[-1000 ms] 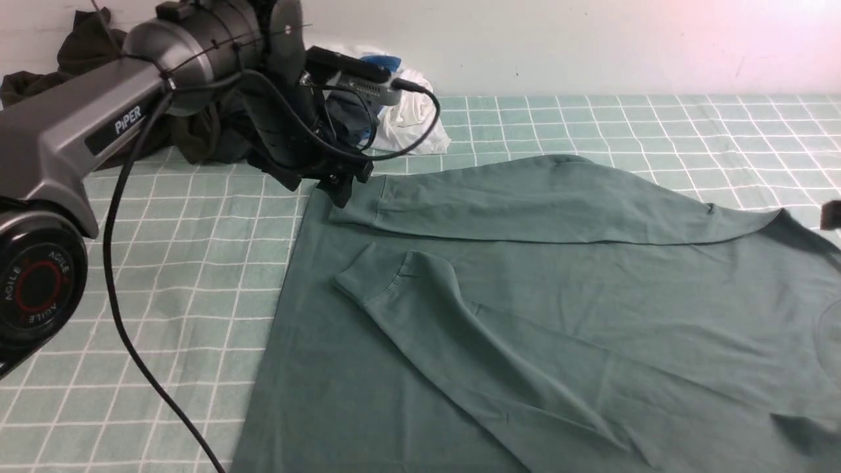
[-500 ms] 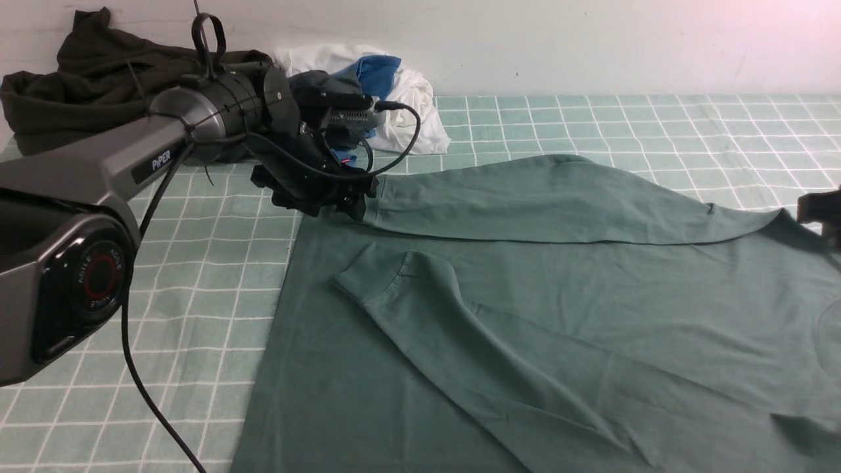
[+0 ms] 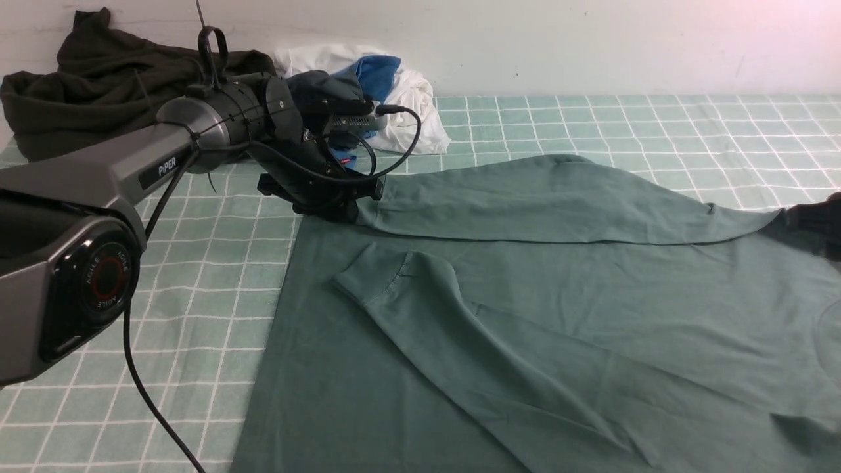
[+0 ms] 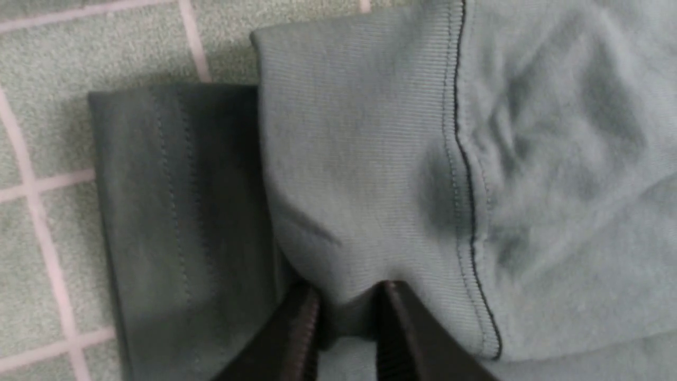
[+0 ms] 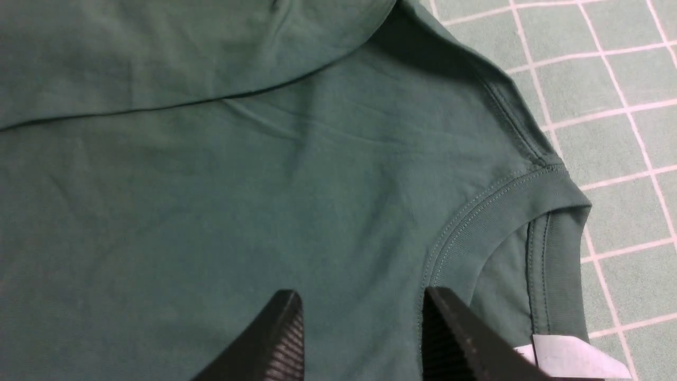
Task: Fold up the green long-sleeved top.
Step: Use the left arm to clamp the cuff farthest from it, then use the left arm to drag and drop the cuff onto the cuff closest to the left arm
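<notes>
The dark olive-black garment (image 3: 118,85) is lying heaped at the far left corner of the checked cloth (image 3: 197,282). The left gripper (image 4: 346,312) is reaching down to the far left part of the green long-sleeved top (image 3: 525,315); its fingers are standing a short way apart with the edge of a sleeve cuff (image 4: 359,185) between them, and whether they are gripping it cannot be told. Just beyond, the dark grey-blue garment (image 3: 322,89) is resting against a white cloth (image 3: 417,118). The top is lying spread over the checked cloth, from left of centre to the right edge of the front view, both sleeves folded across its body. At the right, the right gripper (image 5: 364,317) is hovering over the body near the neckline (image 5: 476,222), its fingers standing well apart and holding nothing.
</notes>
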You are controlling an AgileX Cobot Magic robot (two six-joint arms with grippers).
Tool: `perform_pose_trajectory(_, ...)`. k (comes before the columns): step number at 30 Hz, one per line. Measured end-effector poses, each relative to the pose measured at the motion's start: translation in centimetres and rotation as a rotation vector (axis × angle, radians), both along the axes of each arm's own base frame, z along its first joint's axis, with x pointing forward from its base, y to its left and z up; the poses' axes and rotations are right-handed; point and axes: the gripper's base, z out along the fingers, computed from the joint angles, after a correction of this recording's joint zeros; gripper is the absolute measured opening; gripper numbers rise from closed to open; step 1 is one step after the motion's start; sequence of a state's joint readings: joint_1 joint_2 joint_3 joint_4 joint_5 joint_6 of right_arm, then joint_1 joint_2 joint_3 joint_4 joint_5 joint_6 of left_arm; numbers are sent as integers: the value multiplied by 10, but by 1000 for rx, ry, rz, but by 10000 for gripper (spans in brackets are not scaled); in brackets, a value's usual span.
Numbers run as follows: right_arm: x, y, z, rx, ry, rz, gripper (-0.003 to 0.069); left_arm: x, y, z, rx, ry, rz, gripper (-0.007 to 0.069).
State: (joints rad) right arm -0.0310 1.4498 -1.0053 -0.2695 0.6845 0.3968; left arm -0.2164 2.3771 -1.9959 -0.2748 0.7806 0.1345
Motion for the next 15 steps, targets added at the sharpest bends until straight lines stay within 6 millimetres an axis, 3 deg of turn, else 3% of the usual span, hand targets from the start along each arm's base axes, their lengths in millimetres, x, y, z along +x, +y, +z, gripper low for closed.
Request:
perform_pose_trajectory(3,0,0,0,0,0,0,300,0,0,0,10,-4,-23,42)
perform_pose_trajectory(8,0,0,0,-12,1,7,300,-7,-3,14,29,7,-81,17)
perform_pose_trajectory(12,0,-1,1,-21,-4,13,300,-22,-11,55,13,-5,-123,17)
perform_pose_trajectory(15,1,-1,1,-25,-3,14,300,-41,-18,96,-37,-9,-155,17)
